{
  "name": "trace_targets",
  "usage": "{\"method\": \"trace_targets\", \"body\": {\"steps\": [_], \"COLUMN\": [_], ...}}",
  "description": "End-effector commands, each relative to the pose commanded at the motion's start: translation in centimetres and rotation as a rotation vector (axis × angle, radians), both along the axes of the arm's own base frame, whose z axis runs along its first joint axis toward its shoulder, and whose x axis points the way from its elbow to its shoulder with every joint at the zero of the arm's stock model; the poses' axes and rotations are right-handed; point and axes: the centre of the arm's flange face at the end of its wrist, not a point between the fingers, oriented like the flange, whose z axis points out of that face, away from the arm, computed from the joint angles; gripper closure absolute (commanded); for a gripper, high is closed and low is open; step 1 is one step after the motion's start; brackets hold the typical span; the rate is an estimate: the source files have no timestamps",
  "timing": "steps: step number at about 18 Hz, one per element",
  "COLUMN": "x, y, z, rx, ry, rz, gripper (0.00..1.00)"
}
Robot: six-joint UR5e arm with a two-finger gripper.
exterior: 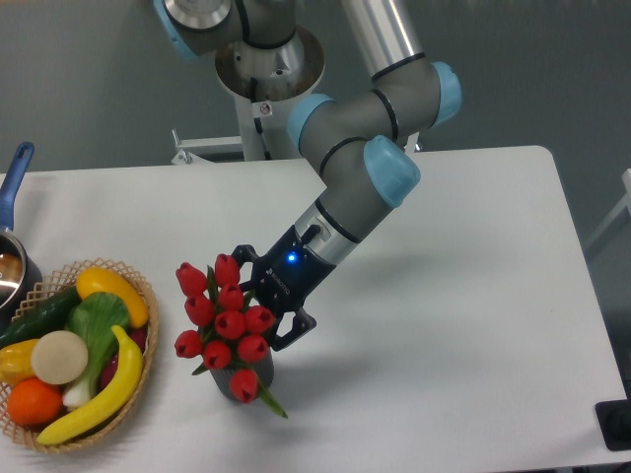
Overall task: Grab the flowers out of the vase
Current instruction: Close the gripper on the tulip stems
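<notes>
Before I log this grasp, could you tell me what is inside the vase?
The flowers stand in the vase, their red buds covering its mouth. The stems inside and the gripper fingertips behind the bunch are hidden.

Vase (248, 379): mostly hidden behind the flowers (222, 320); only lower dark wall shows, mouth not visible.
Gripper (258, 307): fingertips buried behind the buds; whether it touches the stems cannot be told.
Basket (138, 286): cut off at left edge.
Pot (12, 258) with blue handle: cropped by left edge.
Dark object (613, 424) at lower right corner: cut off, unidentifiable.
</notes>
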Motion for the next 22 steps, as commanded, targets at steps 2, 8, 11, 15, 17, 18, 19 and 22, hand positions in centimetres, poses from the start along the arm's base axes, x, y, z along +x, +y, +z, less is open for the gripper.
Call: {"method": "trace_targets", "body": {"steps": [2, 8, 11, 15, 17, 18, 19, 22], "x": [0.0, -0.1, -0.2, -0.3, -0.2, -0.2, 0.0, 0.5], "y": [0.0, -0.1, -0.2, -0.6, -0.5, -0.7, -0.9, -1.1], "z": [-0.1, 0.3, 0.6, 1.0, 1.1, 1.6, 2.6, 4.3], "rx": [-0.002, 0.033, 0.037, 0.035, 0.034, 0.041, 0.051, 0.059], "ry": [-0.002, -0.027, -0.029, -0.037, -0.043, -0.05, -0.059, -0.089], "rz": [0.0, -0.002, 0.002, 0.016, 0.018, 0.025, 0.034, 0.056], "gripper": [0.45, 0.56, 0.56, 0.56, 0.56, 0.56, 0.56, 0.56]}}
